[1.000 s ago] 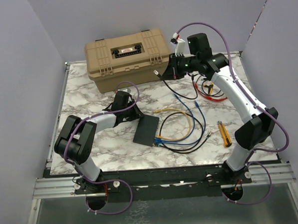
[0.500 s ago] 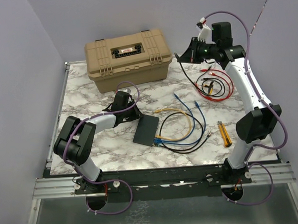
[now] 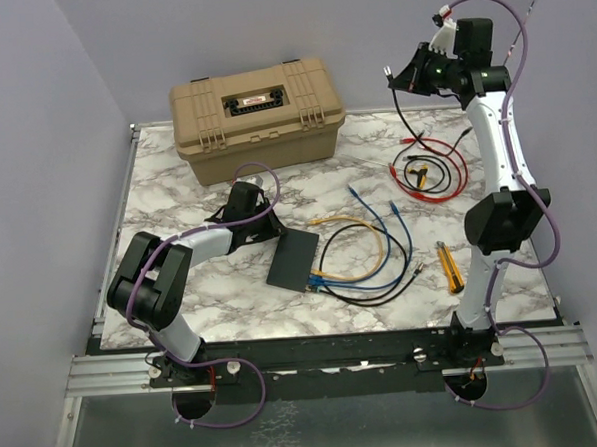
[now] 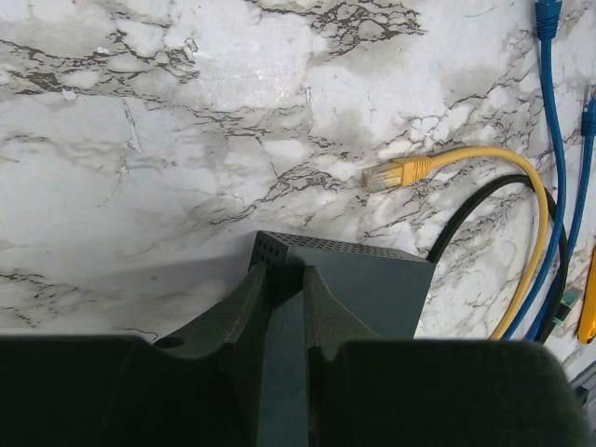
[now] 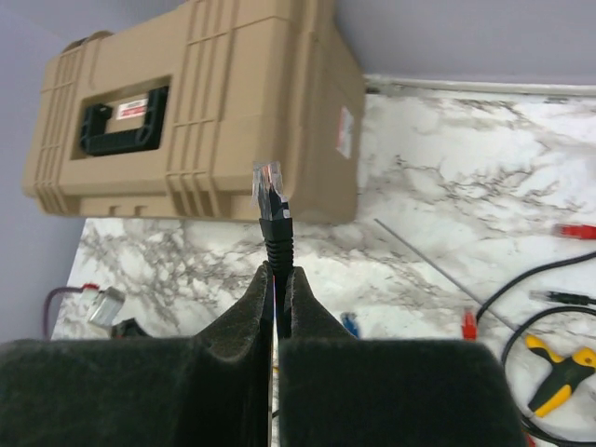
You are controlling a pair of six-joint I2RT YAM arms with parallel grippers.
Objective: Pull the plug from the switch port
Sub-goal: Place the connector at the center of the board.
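The left jaws are pinching the thin flat black switch box to hold it down on the white marble tabletop, while the right jaws are squeezing the black cable, holding its little clear plug high, well apart from it.

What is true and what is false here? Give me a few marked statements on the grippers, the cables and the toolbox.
1. The right gripper pinches a black cable whose plug hangs free in the air. True.
2. The left gripper is open and clear of the switch. False: its fingers clamp the switch's edge.
3. The toolbox has its lid open. False: the lid is closed.
4. The yellow cable lies with its end loose on the table, not plugged into the switch. True.
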